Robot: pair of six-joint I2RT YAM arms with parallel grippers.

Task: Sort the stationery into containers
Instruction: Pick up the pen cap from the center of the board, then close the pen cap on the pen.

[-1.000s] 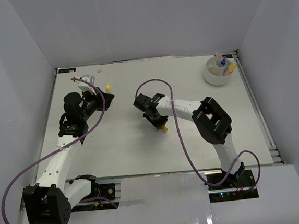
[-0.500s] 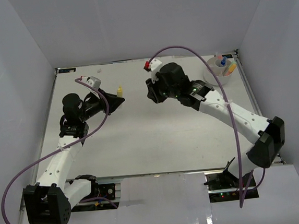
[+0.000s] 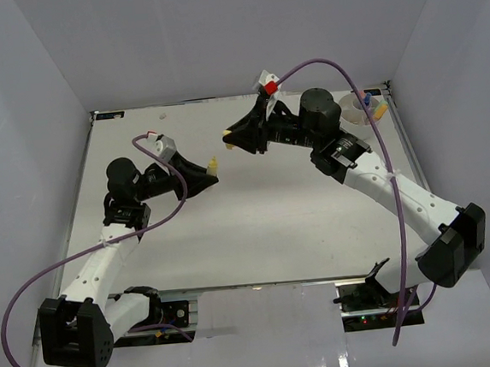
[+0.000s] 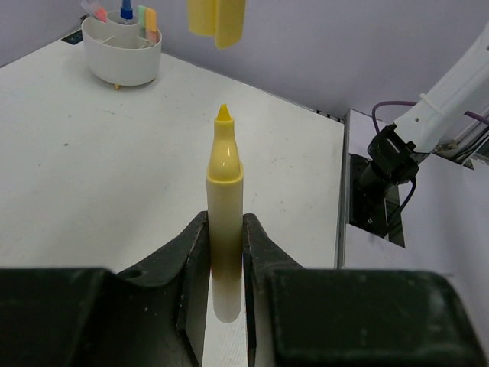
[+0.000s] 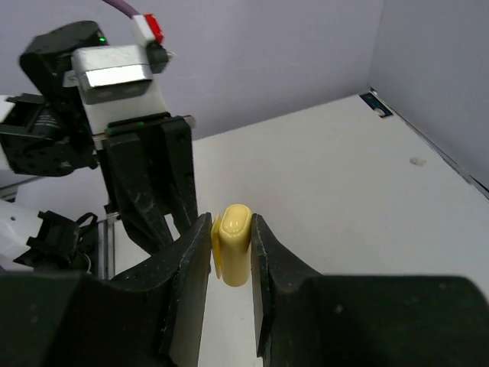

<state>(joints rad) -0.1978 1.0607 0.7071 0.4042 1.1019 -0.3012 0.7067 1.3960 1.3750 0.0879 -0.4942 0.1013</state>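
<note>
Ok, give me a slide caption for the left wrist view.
Left gripper holds an uncapped yellow highlighter upright, its yellow cap hanging above and the white tub beyond.

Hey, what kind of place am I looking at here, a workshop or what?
Most likely a robot lab test cell: a bare white table boxed in by plain walls, two arms bolted at its near edge, and only a divided white tub of pens on it.

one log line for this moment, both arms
left gripper: shut on highlighter, uncapped | right gripper: shut on cap | tub: far corner
</note>
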